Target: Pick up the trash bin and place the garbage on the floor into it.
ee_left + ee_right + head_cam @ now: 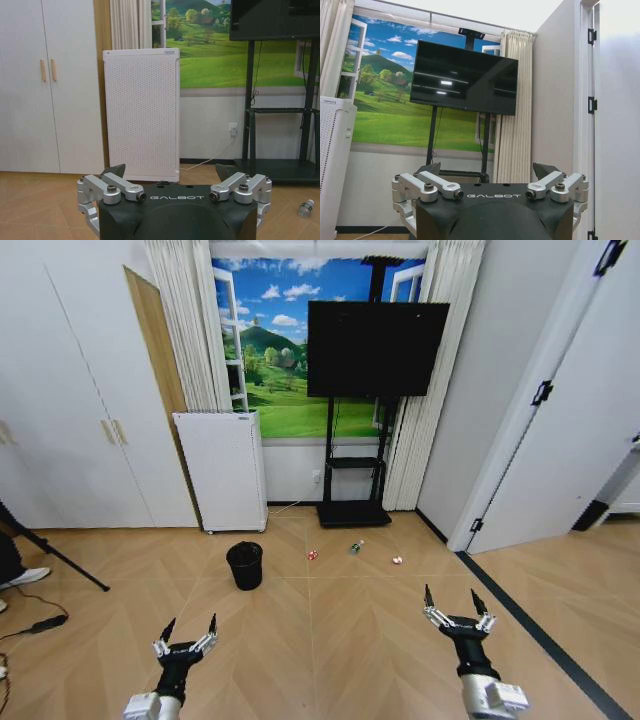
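Observation:
The trash bin (245,565), small, black and round, stands upright on the floor (330,640) ahead and slightly left. The garbage lies to its right in a row: a red-and-white wrapper (312,555), a greenish bottle (356,547) and a white-and-pink scrap (397,561). My left gripper (190,628) hangs open low on the left, well short of the bin. Low on the right, my right gripper (451,598) is open and holds nothing. The left wrist view shows the open left gripper (171,172) and the bottle (305,207) at the edge. The right gripper (487,167) points toward the wall.
A white perforated appliance (222,470) stands against the wall behind the bin. A TV on a black stand (355,510) is behind the garbage. A tripod leg (55,555), cables and a person's shoe (25,578) are at the left. A dark floor strip (530,625) runs along the right.

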